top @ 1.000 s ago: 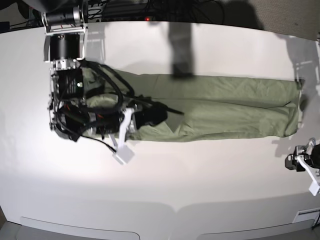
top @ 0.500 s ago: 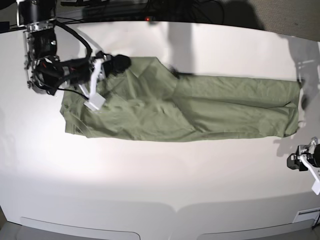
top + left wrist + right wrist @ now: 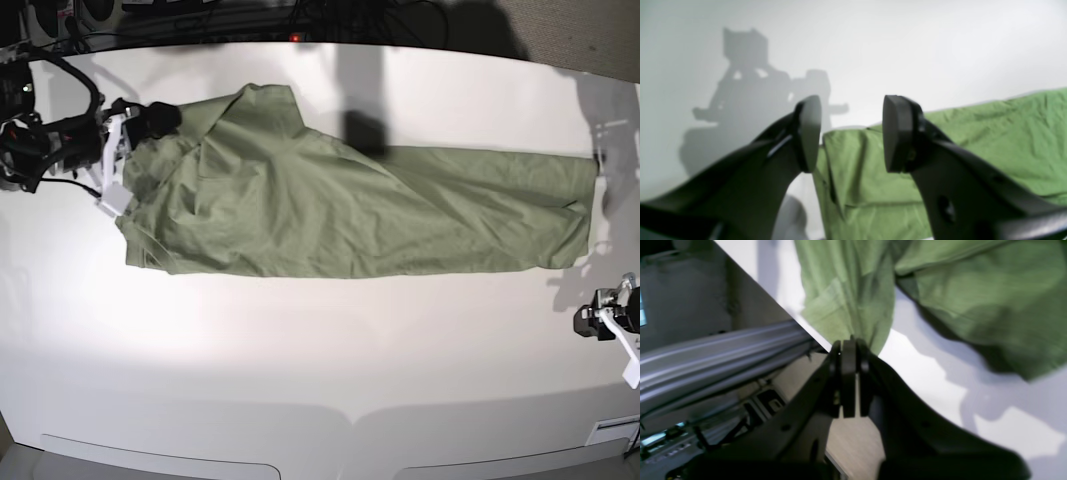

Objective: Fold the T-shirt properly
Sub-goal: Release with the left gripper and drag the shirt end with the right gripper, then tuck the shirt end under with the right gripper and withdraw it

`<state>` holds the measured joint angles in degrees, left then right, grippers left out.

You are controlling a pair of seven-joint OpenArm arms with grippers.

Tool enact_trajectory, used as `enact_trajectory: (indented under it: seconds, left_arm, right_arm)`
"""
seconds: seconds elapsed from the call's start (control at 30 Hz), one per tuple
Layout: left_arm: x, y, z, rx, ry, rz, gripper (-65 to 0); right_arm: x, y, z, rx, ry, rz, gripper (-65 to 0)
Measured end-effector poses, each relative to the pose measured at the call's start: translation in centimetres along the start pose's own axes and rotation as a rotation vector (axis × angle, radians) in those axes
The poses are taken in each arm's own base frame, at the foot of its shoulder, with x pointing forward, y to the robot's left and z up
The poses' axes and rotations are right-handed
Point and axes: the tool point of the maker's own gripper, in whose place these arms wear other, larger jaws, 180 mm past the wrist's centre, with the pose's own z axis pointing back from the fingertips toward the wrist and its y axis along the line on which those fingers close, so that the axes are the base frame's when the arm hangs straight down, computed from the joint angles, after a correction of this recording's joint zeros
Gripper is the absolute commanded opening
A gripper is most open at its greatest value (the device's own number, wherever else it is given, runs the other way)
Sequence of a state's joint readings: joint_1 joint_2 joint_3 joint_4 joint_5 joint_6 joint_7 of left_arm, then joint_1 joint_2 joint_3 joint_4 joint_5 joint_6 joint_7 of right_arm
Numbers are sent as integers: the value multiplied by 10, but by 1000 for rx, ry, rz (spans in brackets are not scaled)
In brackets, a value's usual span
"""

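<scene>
A: State the condition of the right claw (image 3: 165,118).
B: Fingers pressed together. In the right wrist view a strip of cloth runs up to the tips; it appears pinched there.
A: Position relative to the desk (image 3: 330,360)?
B: Near the left edge, toward the far left corner.
A: Locate the T-shirt (image 3: 300,210).
B: Across the middle of the desk, from near the left edge to near the right edge, somewhat nearer the far edge. From the right claw, the main body lies to the right and toward the near edge.
A: Which claw is nearer?
B: The right one, at the left end of the cloth. The left claw (image 3: 588,322) is spread and holds nothing; it stands beyond the right end, toward the near right corner, apart from the fabric.
A: Specify the long axis.
B: Left to right, roughly parallel to the near edge. The narrower, straighter strip points to the right edge; the left portion is wider and bunched, with a raised peak toward the far edge.
A: Next operation?
B: Probably draw the left end outward along that axis and lay it flat before release. Caution: pulling off axis may skew the fold
</scene>
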<state>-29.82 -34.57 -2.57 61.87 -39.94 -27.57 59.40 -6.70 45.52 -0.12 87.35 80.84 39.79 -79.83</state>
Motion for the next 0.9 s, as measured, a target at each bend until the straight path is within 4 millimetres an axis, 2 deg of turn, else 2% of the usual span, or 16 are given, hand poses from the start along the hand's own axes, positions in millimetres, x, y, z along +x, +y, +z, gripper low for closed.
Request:
enact_trajectory:
  seconds: [0.13,0.2,0.3,0.47,0.6,0.73,0.77,0.9]
  left_arm:
    - [0,0,0,0,2,0,-358]
    - [-5,0,0,0,24,0,-358]
    - [-17,-3,-3,-11,60,9,-358]
    - [-55,-6,-12,-22,126,30,-358]
    - [-82,-10,-17,-31,170,45,-358]
    - [-100,-14,-21,-42,202,56,-358]
    - [-105,-14,-21,-39,213,55,-358]
    - [-111,-14,-21,-39,225,58,-358]
  right_arm:
    - [-2,-5,17,-19,12,1,-650]
    - [-2,-6,19,-26,15,2,-650]
    - [-1,-2,12,-3,5,0,-650]
    - [8,15,-13,74,-43,-4,-650]
    - [29,30,-30,135,-105,13,-650]
    - [63,49,-42,197,-196,50,-650]
    - [70,49,-46,188,-204,62,-650]
    - [101,30,-53,41,-278,95,-650]
